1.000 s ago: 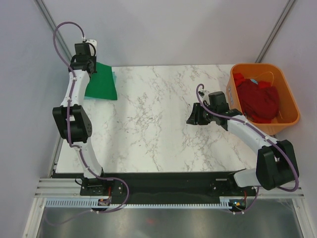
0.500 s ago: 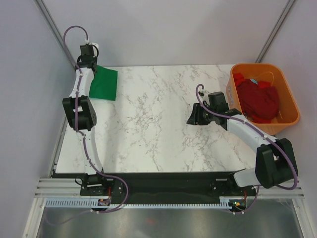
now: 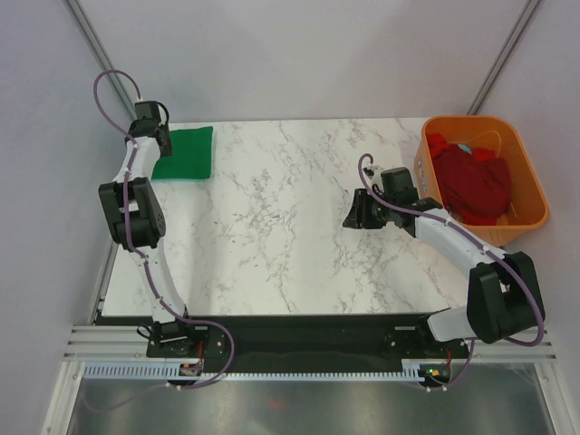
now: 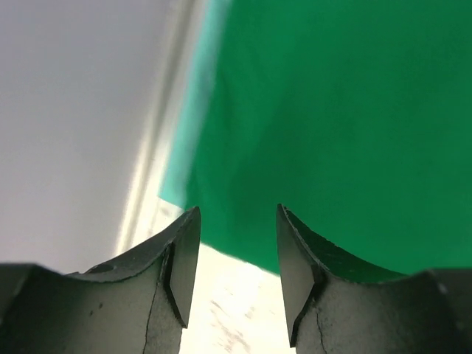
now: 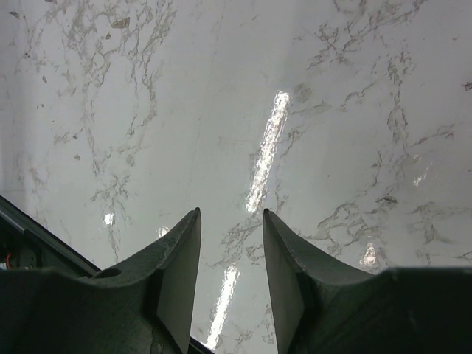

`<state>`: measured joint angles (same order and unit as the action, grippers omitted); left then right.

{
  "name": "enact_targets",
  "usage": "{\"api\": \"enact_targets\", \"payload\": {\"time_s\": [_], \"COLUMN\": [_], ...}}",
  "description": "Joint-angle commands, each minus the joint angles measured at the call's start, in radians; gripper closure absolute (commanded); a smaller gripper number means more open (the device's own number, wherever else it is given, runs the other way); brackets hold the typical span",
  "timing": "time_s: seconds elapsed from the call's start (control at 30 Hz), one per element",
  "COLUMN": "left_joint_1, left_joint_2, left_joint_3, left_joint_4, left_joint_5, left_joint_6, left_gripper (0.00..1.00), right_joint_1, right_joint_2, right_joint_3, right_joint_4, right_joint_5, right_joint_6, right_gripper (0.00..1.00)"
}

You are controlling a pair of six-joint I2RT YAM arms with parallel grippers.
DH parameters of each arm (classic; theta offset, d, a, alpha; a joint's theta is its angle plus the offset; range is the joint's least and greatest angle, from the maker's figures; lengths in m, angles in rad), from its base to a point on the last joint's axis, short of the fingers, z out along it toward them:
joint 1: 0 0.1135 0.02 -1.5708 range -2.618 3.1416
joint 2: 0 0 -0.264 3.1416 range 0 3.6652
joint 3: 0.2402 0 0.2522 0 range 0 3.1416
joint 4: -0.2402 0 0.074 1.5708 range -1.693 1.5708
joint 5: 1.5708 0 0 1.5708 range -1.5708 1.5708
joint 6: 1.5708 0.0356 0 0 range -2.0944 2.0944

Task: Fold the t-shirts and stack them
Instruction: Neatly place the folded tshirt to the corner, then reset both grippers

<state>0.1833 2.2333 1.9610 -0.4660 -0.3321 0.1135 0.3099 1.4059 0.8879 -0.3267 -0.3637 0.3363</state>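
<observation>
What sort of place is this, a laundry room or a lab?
Probably a robotics lab cell. Two robot arms stand at a marble-pattern table, plain grey panel walls enclose it, and a folded green t-shirt and an orange tub of dark red t-shirts look like practice items.

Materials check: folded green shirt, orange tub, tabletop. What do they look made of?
Flat folded green t-shirt: soft cloth, probably cotton, matte; no shine, soft edges.
Rectangular orange tub: moulded plastic, smooth, slight sheen, rounded rim.
White grey-veined tabletop: marble look, glossy; light strips reflect in the right wrist view. Real stone or laminate, cannot tell.
</observation>
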Motion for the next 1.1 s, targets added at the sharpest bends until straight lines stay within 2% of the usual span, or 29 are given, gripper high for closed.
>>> {"api": "enact_targets", "payload": {"time_s": [0.0, 0.07, 0.1, 0.17, 0.2, 0.27, 0.33, 0.37, 0.4, 0.43, 0.47, 0.57, 0.77, 0.8, 0.9, 0.93, 0.97, 1.0, 1.07], "left_joint_1": [-0.019, -0.028, -0.036, -0.051, -0.077, -0.134, -0.171, -0.224, -0.243, -0.263, -0.309, -0.433, -0.492, -0.492, -0.49, -0.492, -0.492, -0.49, -0.49], "left_joint_2": [-0.228, -0.3, -0.37, -0.444, -0.477, -0.586, -0.705, -0.743, -0.779, -0.811, -0.878, -1.007, -1.21, -1.254, -1.326, -1.339, -1.35, -1.359, -1.376], "left_joint_3": [-0.139, -0.2, -0.262, -0.325, -0.388, -0.492, -0.565, -0.618, -0.643, -0.668, -0.71, -0.796, -0.959, -0.973, -1.021, -1.028, -1.042, -1.047, -1.06], "left_joint_4": [0.026, 0.027, 0.029, 0.029, 0.029, 0.029, 0.03, 0.03, 0.03, 0.03, 0.03, 0.032, 0.066, 0.066, 0.081, 0.085, 0.089, 0.089, 0.09], "left_joint_5": [0.23, 0.313, 0.455, 0.588, 0.726, 0.839, 0.872, 0.908, 0.924, 0.944, 0.968, 0.955, 0.914, 0.885, 0.848, 0.844, 0.84, 0.835, 0.841], "left_joint_6": [-0.179, -0.257, -0.279, -0.334, -0.337, -0.342, -0.345, -0.333, -0.336, -0.337, -0.347, -0.337, -0.379, -0.377, -0.374, -0.374, -0.38, -0.382, -0.383], "left_gripper": [0.47, 0.47, 0.47, 0.47, 0.49, 0.49, 0.48, 0.48, 0.48, 0.48, 0.48, 0.47, 0.41, 0.31, 0.25, 0.17, 0.06, 0.0, 0.0], "right_joint_1": [0.0, -0.002, 0.0, -0.002, -0.002, 0.0, -0.002, -0.002, -0.002, 0.0, -0.002, 0.0, -0.002, -0.003, -0.002, 0.0, -0.003, 0.0, 0.0], "right_joint_2": [-0.051, -0.086, -0.099, -0.131, -0.139, -0.171, -0.192, -0.217, -0.226, -0.238, -0.26, -0.311, -0.421, -0.433, -0.476, -0.49, -0.496, -0.501, -0.505], "right_joint_3": [0.051, 0.065, 0.072, 0.1, 0.118, 0.132, 0.146, 0.151, 0.155, 0.163, 0.164, 0.16, 0.117, 0.103, 0.068, 0.06, 0.054, 0.04, 0.033], "right_joint_4": [-0.002, -0.017, -0.024, -0.055, -0.066, -0.098, -0.112, -0.126, -0.133, -0.138, -0.147, -0.15, -0.156, -0.158, -0.158, -0.158, -0.16, -0.16, -0.161], "right_joint_5": [-0.003, -0.003, 0.0, 0.015, 0.02, 0.031, 0.04, 0.051, 0.055, 0.06, 0.062, 0.075, 0.186, 0.199, 0.247, 0.258, 0.267, 0.266, 0.25], "right_joint_6": [0.006, 0.01, 0.01, 0.009, 0.007, 0.004, 0.006, 0.012, 0.015, 0.017, 0.021, 0.033, 0.067, 0.073, 0.109, 0.116, 0.131, 0.138, 0.151], "right_gripper": [0.53, 0.52, 0.5, 0.49, 0.47, 0.45, 0.39, 0.33, 0.16, 0.02, 0.02, 0.02, 0.02, 0.02, 0.02, 0.02, 0.02, 0.02, 0.02]}}
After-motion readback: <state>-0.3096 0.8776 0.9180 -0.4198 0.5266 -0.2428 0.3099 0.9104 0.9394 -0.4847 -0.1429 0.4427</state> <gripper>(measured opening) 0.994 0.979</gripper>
